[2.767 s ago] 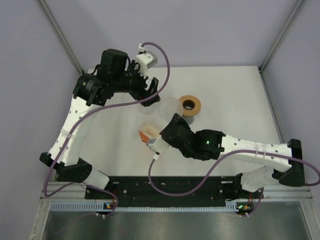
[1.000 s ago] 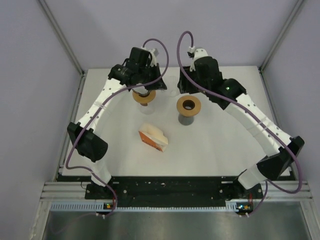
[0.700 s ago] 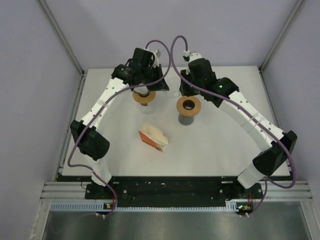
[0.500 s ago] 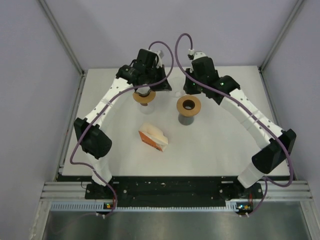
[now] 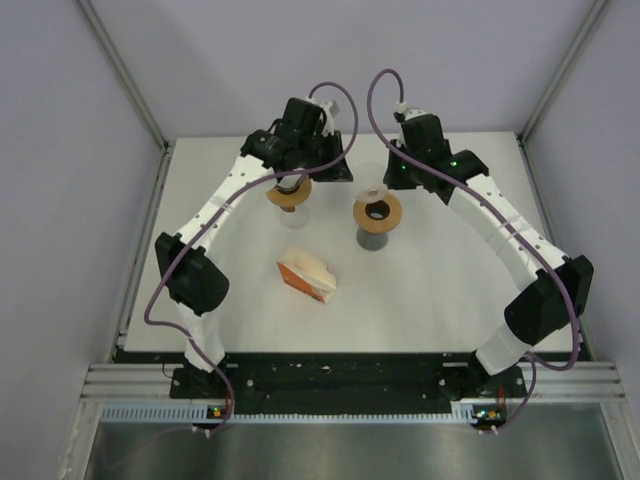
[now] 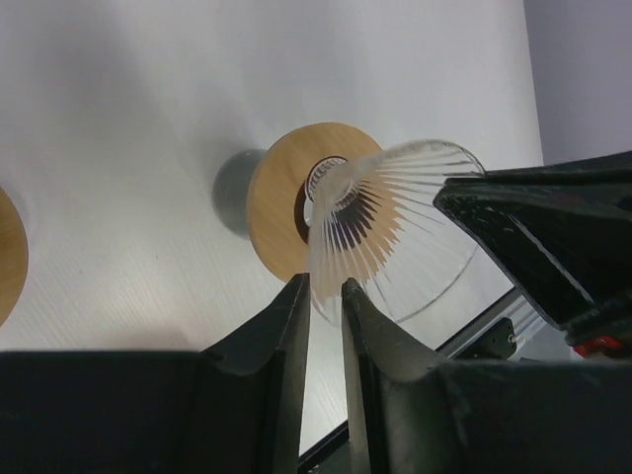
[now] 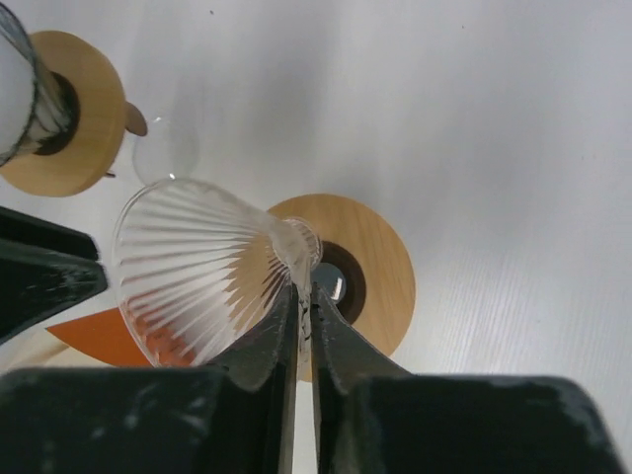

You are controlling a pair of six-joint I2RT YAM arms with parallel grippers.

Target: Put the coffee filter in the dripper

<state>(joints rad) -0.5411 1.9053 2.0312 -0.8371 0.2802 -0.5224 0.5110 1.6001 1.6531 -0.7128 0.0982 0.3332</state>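
A clear ribbed glass dripper (image 5: 365, 185) hangs tilted between both arms, just above a wooden ring stand (image 5: 377, 211). My right gripper (image 7: 304, 291) is shut on the wide rim of the dripper (image 7: 193, 267). My left gripper (image 6: 326, 286) stands slightly open, with the wide rim of the dripper (image 6: 395, 227) between its fingertips. The coffee filter (image 5: 306, 275) lies as a white stack in an orange holder at mid table, away from both grippers.
A second wooden ring stand (image 5: 288, 193) stands under the left arm and shows at the top left of the right wrist view (image 7: 74, 114). The ring (image 6: 281, 212) below the dripper sits on a dark round base. Purple walls surround the table.
The right gripper has closed on the dripper's rim. The left gripper's jaws have nearly closed around the rim. Both wrists shifted slightly over the right-hand ring stand.
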